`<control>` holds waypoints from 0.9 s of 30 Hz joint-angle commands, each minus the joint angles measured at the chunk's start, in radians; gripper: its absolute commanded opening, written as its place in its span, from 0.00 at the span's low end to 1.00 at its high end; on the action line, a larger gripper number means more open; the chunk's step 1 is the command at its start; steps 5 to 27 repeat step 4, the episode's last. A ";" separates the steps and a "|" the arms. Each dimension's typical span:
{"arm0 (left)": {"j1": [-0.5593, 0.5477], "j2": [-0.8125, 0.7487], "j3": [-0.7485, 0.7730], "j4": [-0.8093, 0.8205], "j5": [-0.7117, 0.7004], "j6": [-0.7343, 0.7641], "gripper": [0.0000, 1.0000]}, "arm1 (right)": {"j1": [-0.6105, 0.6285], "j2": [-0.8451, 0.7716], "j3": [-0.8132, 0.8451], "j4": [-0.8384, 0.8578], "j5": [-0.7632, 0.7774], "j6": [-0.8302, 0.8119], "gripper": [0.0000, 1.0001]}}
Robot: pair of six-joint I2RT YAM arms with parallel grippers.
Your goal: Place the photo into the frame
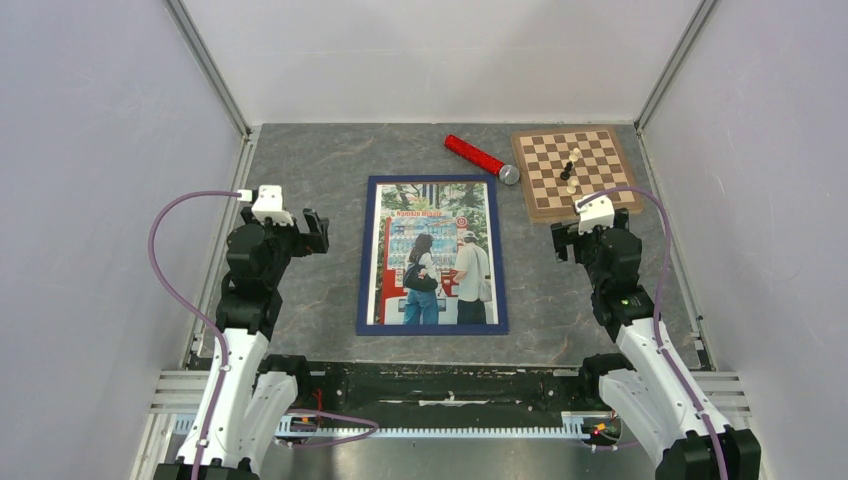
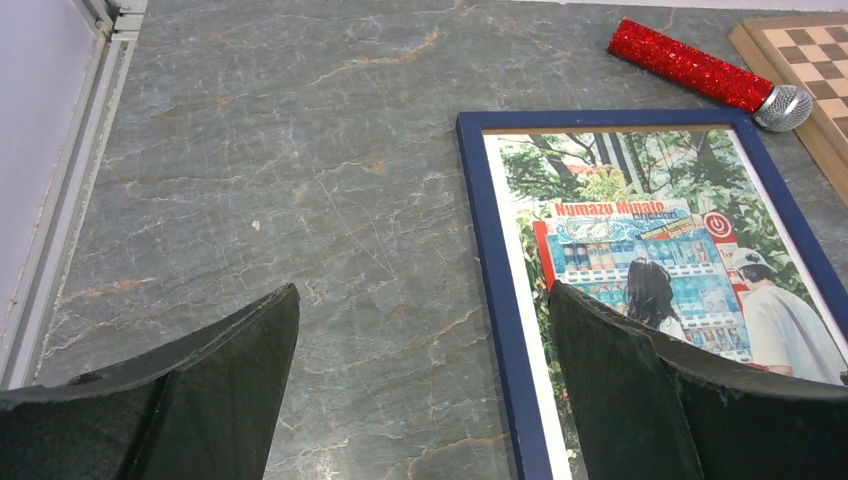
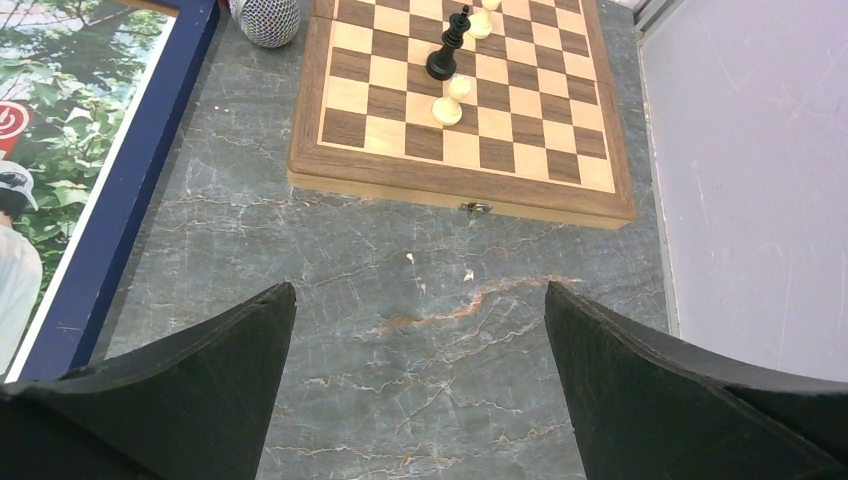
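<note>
- In the left wrist view, one of my left fingers (image 2: 230, 370) covers the near part of the frame (image 2: 497, 290), and the picture edge cuts off its right side.
- In the right wrist view, only a blue strip of the frame and a slice of the print show, at the left edge. Only the mesh head of the microphone (image 1: 480, 158) shows there.
- I cannot tell if the photo (image 1: 432, 255) is seated in the frame or only lies on top of it.
- The photo lies face up within the frame's border: two people with their backs to me, drink vending machines, green trees, a red sign. A thin white margin shows along its left side.
- The frame is a thin dark blue rectangle, flat on the grey marbled surface (image 1: 300, 170).
- My left fingers are wide apart and hold nothing, just left of the frame.
- My right fingers (image 3: 220, 370) are also wide apart and hold nothing, well to the right of the frame.
- Beyond the frame's far right corner lies the microphone, with a red glitter handle.
- Right of the frame is a wooden chessboard (image 1: 578, 172) with a black piece (image 3: 447, 45) and some pale pieces; their kinds are hard to make out.
</note>
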 commanded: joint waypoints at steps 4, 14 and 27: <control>0.008 -0.009 -0.006 0.040 0.016 0.049 1.00 | -0.005 -0.017 -0.004 0.037 -0.003 -0.005 0.98; 0.008 -0.009 -0.006 0.040 0.016 0.049 1.00 | -0.005 -0.017 -0.004 0.037 -0.003 -0.005 0.98; 0.008 -0.009 -0.006 0.040 0.016 0.049 1.00 | -0.005 -0.017 -0.004 0.037 -0.003 -0.005 0.98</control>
